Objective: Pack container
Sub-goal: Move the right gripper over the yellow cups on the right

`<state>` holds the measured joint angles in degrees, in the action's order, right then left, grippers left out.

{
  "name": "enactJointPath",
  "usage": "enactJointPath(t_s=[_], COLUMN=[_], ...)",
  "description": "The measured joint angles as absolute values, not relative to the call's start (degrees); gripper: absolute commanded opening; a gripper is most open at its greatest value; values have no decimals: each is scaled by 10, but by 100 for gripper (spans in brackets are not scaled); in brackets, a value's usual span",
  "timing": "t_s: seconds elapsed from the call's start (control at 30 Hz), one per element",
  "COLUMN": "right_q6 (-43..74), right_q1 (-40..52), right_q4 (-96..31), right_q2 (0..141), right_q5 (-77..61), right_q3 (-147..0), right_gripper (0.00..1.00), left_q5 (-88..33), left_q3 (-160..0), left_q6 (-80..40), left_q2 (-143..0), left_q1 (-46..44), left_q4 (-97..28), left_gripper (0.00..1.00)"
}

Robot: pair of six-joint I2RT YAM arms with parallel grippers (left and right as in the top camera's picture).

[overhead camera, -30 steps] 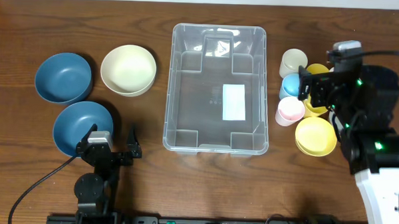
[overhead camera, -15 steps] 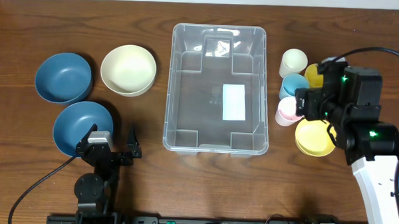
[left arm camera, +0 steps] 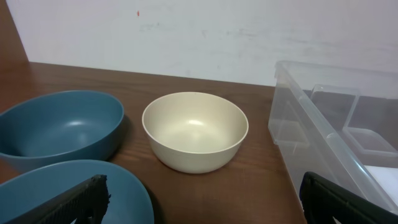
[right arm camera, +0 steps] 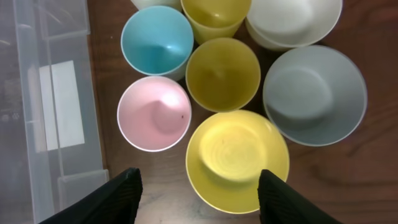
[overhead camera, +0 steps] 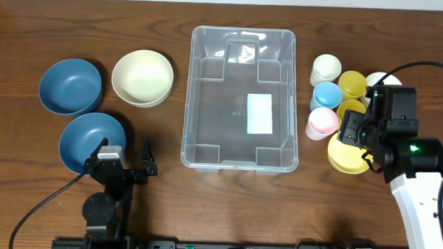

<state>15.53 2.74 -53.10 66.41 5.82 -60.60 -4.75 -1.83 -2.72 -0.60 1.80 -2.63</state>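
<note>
Hovering above the yellow bowl (right arm camera: 236, 158) after sliding back off the cups (right arm camera: 155, 115), right claw (right arm camera: 199, 196) is partly open and empty, left claw (left arm camera: 205, 199) wide open and idle, container (overhead camera: 243, 36) unfilled mid-counter (overhead camera: 161, 174), packing not yet begun.

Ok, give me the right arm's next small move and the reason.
Probably lower the right gripper onto the rim of the yellow bowl. Its fingers are open and hover over that bowl's edge, nothing is held, and the container is empty, so a first grasp seems due. Mind the pink cup close beside the bowl.
</note>
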Motion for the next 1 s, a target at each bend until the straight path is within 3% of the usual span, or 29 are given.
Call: enactJointPath(t_s=[0.6,1.0], right_q6=[189,189], right_q1=[23,-95], right_q4=[-407,-348], right_q2=[712,712], right_q5=[107,114], right_q3=[-538,-538], right_gripper=[73,75], left_q5=[-48,-48], left_q3=[-18,-18], left_q6=[-27,-27], left_q2=[-6,-6], left_q1=[18,18], left_q4=[-26,-26], left_gripper=[98,98])
